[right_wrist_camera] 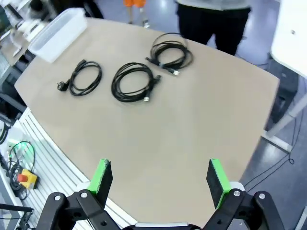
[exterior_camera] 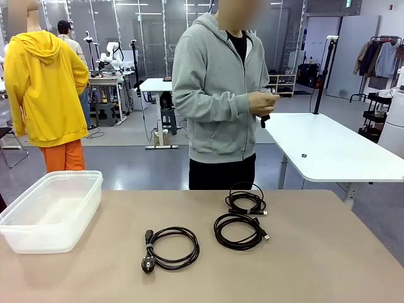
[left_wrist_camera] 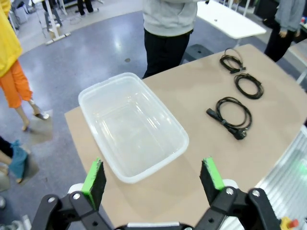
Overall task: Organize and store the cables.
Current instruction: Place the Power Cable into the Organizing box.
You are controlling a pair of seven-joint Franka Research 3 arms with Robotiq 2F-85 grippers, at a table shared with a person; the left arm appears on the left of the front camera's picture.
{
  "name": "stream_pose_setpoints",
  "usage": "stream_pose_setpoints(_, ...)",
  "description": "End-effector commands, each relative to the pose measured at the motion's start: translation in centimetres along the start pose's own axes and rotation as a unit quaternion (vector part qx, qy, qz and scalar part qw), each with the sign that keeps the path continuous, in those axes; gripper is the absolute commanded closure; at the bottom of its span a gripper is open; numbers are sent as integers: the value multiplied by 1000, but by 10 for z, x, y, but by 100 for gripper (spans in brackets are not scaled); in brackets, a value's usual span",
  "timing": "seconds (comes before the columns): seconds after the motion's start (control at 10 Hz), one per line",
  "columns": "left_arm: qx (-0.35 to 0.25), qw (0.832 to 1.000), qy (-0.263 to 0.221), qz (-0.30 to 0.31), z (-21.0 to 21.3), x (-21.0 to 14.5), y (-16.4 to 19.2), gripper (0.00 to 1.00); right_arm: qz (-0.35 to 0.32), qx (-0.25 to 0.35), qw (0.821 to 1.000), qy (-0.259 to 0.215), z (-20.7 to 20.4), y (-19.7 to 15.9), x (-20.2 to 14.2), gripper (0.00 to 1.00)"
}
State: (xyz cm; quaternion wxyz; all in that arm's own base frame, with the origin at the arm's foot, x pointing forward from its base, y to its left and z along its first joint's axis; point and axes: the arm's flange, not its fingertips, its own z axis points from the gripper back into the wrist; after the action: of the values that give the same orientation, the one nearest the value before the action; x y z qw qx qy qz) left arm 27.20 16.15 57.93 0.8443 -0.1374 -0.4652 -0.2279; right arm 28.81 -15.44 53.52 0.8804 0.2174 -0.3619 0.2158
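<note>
End effectors (left_wrist_camera: 152, 163) (right_wrist_camera: 159, 163), two, gape wide; three coiled cables (exterior_camera: 172, 230) (exterior_camera: 217, 231) (exterior_camera: 246, 203), one tub (exterior_camera: 44, 238).

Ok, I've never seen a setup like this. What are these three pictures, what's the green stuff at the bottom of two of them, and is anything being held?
All three pictures show one moment, from three cameras on a two-armed robot. The first camera looks across the table at a person standing opposite, whose hands hold something small and dark. The other two cameras sit on the robot's wrists. Each looks down past that arm's own green pads, which line the two fingers it grasps with. The left pincer hangs short of a clear plastic tub. The right pincer hangs over the table's near edge. Both are open and hold nothing. Three coiled black cables lie on the table, not yet in the tub.
</note>
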Motion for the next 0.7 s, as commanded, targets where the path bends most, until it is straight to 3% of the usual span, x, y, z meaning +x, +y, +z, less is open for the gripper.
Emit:
stream_pose_setpoints(0.0, 1, 1000, 1, -1, 0, 1, 0, 0, 9, 4, 1000, 7, 15, -17, -20, 0)
stream_pose_setpoints(0.3, 1, 1000, 1, -1, 0, 1, 0, 0, 11, 32, 999, 12, 22, -27, -37, 0)
stream_pose_setpoints(0.4, 1, 1000, 1, -1, 0, 1, 0, 0, -5, 44, 999, -8, 17, -29, -36, 0)
stream_pose_setpoints(0.6, 1, 1000, 1, -1, 0, 1, 0, 0, 4, 17, 1000, 1, 23, -22, -37, 0)
